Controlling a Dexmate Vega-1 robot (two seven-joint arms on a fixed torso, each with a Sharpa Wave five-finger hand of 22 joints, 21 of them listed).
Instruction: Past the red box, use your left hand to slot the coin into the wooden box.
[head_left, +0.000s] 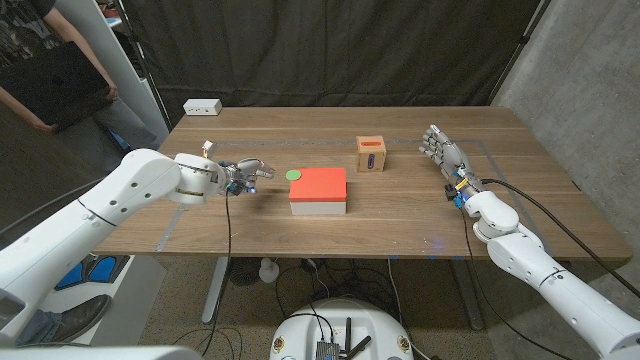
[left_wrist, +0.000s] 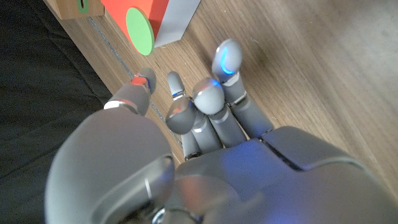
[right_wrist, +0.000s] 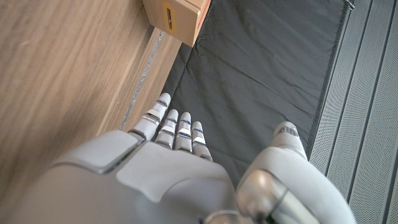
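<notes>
Black curtain is seen behind the wooden table, where a green coin lies flat at the red box's left far corner, apparently touching it. The left hand, fingers loosely spread and holding nothing, is poised near the coin; the right hand is held open near the right edge. A flat coin could be pushed against the red box or dropped before the wooden box beyond is reached.

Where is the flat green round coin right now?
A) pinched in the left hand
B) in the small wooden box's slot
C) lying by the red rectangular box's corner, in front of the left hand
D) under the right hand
C: the flat green round coin lies at the red rectangular box corner, the left hand short of it and empty.
</notes>
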